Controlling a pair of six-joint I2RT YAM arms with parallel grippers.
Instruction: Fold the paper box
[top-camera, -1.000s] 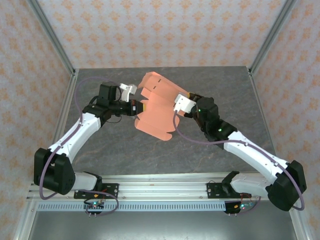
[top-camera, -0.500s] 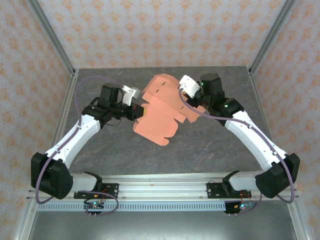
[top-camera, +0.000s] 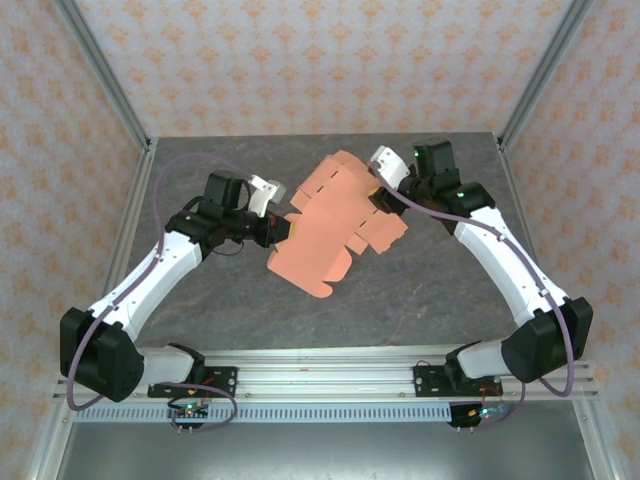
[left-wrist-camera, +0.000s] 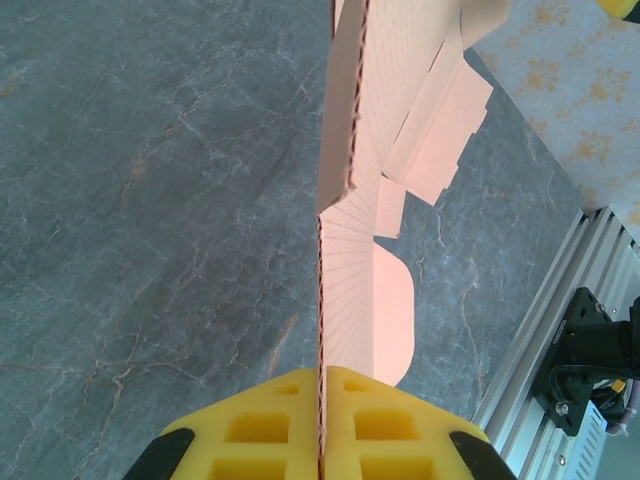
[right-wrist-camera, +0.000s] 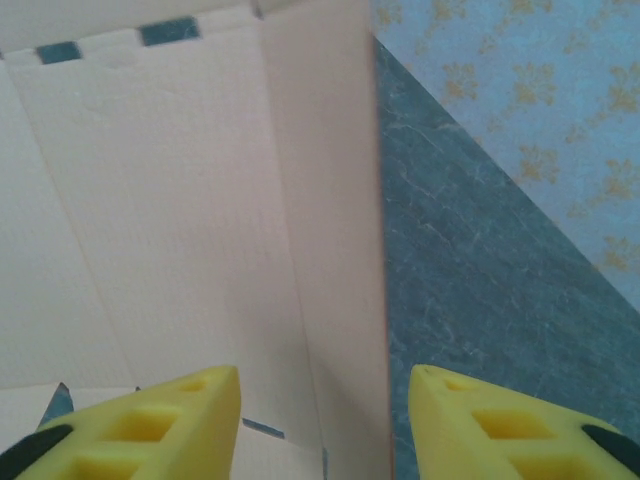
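Honestly, with the paper box (top-camera: 335, 225) clamped by the left gripper (left-wrist-camera: 322, 395) alone and the right gripper (right-wrist-camera: 325, 400) spread open around a flap, the fold could be lost.

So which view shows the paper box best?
Top external: the whole paper box shows there, a partly folded salmon sheet with its flaps and notches readable. Left wrist sees it nearly edge-on, a few flaps visible. Right wrist gives a close-up of pale panels.

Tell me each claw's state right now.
Left claw: closed on the paper box.
Right claw: open, holding nothing.
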